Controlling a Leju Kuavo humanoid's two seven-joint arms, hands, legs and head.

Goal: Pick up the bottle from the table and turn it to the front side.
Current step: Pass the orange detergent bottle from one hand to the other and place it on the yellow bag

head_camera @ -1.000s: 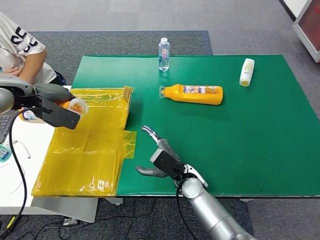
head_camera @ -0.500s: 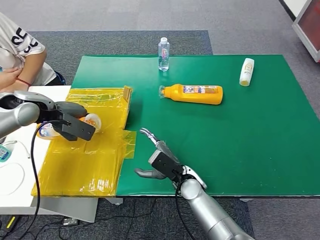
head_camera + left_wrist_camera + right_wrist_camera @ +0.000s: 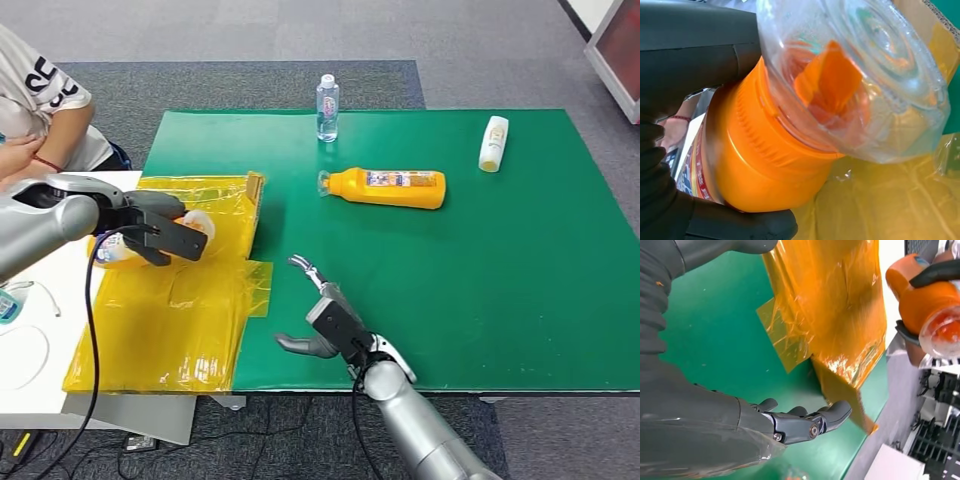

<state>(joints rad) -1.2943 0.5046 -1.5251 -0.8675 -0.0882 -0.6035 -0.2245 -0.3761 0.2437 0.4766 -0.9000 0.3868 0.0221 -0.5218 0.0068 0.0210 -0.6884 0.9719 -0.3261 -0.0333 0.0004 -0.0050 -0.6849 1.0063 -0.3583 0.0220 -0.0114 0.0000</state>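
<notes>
My left hand [image 3: 155, 229] grips an orange bottle with a clear cap [image 3: 198, 223] and carries it lying sideways above the yellow-wrapped box [image 3: 181, 300]. The left wrist view shows the bottle [image 3: 764, 155] close up, its clear cap toward the camera and dark fingers [image 3: 696, 50] around its orange neck. The same bottle [image 3: 930, 307] appears beyond the box in the right wrist view. Near the front edge of the green mat [image 3: 483, 290] my right hand [image 3: 332, 325] hovers with its fingers [image 3: 806, 422] spread, holding nothing.
A large orange bottle [image 3: 389, 187] lies on its side mid-mat. A clear water bottle [image 3: 327, 108] stands at the far edge, and a small white bottle [image 3: 493, 144] lies at the far right. A person [image 3: 38, 100] sits at the far left.
My left hand has lowered the orange bottle and moved it a little to the right, above the far part of the box. The right hand has barely shifted.
</notes>
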